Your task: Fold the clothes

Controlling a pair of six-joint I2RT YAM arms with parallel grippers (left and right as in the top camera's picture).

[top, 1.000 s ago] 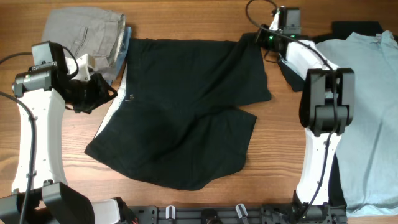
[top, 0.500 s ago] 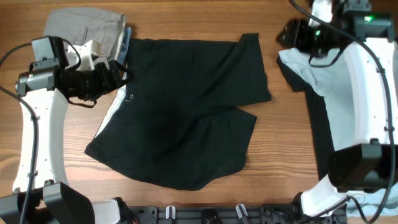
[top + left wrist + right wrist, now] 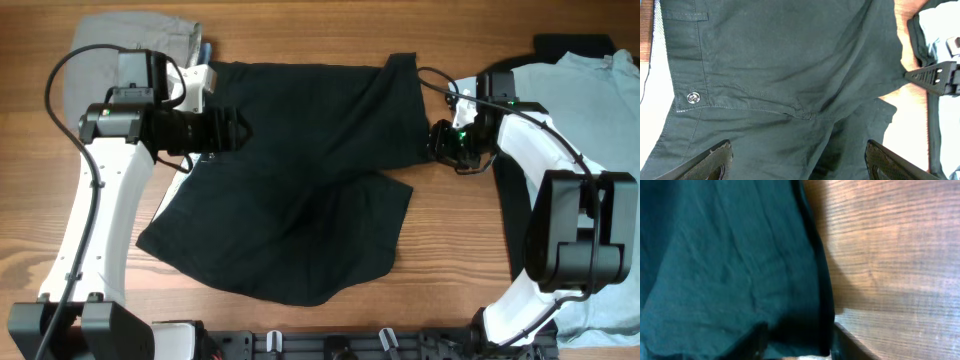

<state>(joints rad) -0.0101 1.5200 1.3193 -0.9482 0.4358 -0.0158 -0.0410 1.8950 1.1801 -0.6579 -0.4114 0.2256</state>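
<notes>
Both arms have just closed in on the large black fabric shorts [image 3: 300,180] spread across the middle of the wooden tabletop [image 3: 450,260].
Half a second ago your left gripper [image 3: 232,131] hung near the left edge and your right gripper [image 3: 446,142] near the far right corner. Now the left hovers over the waistband beside the silver snap button [image 3: 692,97], fingers spread wide, holding nothing. The right sits low at the shorts' right hem, fingers apart with the fabric edge between them, not pinched. The shorts have not shifted, so no fold is begun; this reads as lining up a two-handed grasp. In the far left corner lie grey folded trousers [image 3: 120,40]; a light-blue T-shirt [image 3: 590,120] lies along the right edge.
</notes>
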